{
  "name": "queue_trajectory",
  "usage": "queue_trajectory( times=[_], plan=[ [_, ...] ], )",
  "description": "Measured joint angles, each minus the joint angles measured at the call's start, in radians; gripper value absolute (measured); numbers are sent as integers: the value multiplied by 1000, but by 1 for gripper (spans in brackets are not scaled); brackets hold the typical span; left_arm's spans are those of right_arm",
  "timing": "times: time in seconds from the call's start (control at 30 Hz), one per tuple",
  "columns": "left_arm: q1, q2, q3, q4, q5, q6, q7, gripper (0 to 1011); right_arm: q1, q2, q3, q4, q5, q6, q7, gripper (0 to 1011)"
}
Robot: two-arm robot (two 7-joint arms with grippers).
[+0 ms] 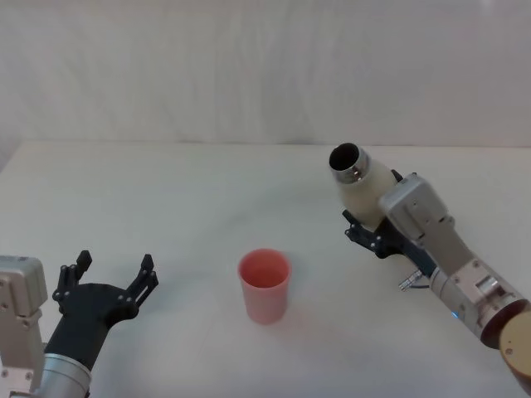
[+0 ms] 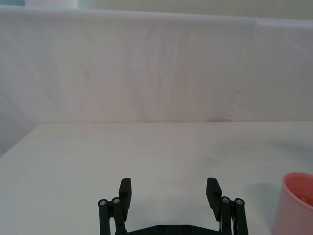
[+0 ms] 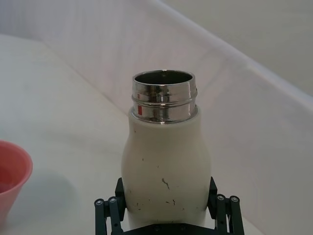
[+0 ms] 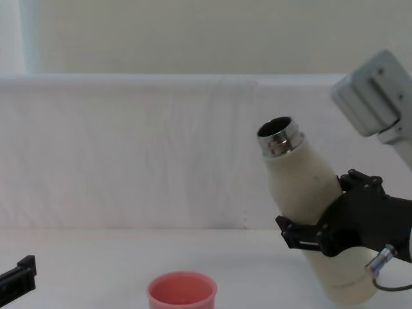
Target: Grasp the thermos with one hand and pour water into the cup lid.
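The cream-white thermos [image 1: 361, 184] is lifted off the table and tilted, its open steel neck [image 4: 279, 136] leaning toward the left. My right gripper [image 1: 372, 228] is shut on the thermos body [image 3: 165, 171], jaws clamped on either side [image 4: 328, 232]. The pink cup lid [image 1: 265, 284] stands upright on the table, to the left of and below the thermos mouth [image 4: 181, 295]; its rim also shows at the edge of both wrist views [image 3: 10, 176] [image 2: 296, 203]. My left gripper [image 1: 112, 278] rests open near the table's front left, holding nothing [image 2: 168, 193].
A white tabletop [image 1: 191, 191] spreads around the cup. A white cloth backdrop [image 4: 129, 148] rises along the far edge of the table.
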Motion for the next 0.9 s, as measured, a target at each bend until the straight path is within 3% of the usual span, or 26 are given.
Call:
queue_trajectory(
  times=[0.9],
  plan=[
    [0, 0, 0, 0, 0, 0, 0, 1001, 29, 1, -93, 31, -275, 12, 30, 959]
  ],
)
